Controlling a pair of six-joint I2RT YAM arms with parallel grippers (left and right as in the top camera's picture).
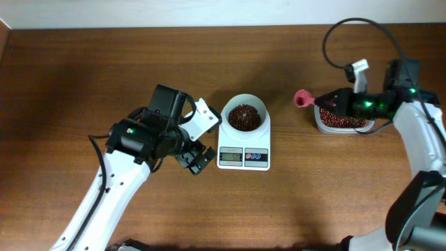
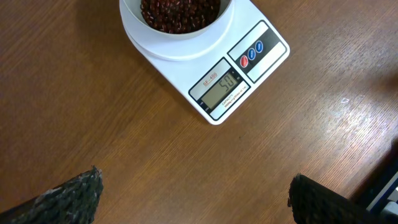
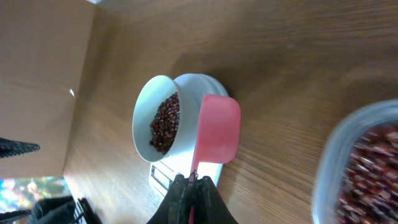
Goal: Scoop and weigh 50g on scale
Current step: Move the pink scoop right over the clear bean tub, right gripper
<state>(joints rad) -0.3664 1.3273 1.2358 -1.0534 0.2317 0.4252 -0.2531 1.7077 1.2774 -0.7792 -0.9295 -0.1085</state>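
Above the right side of the surface (image 1: pixel 104 63), the right hand (image 3: pixel 193 182) is clenched on the thin handle of a pink scoop (image 3: pixel 217 127). It holds the scoop in the air between a clear tub (image 1: pixel 345 125) and the scale (image 1: pixel 243 157), nearer the tub and apart from the scale. Whether anything is left in the scoop cannot be told. Across from it, the left hand (image 1: pixel 203 138) is released, fingers spread wide and grasping nothing, hovering just beside the scale's left edge. On the scale stands a white bowl (image 1: pixel 259 104) holding a heap of dark red-brown beans (image 1: pixel 244 116), and the display (image 2: pixel 222 90) appears to read fifty; more of the same fill the tub. Judging from that, the scooping and weighing look essentially done, with the wanted amount sitting in the bowl on the scale. What seems left is small: confirming the reading, setting the scoop down or back by the tub, and drawing both arms away.
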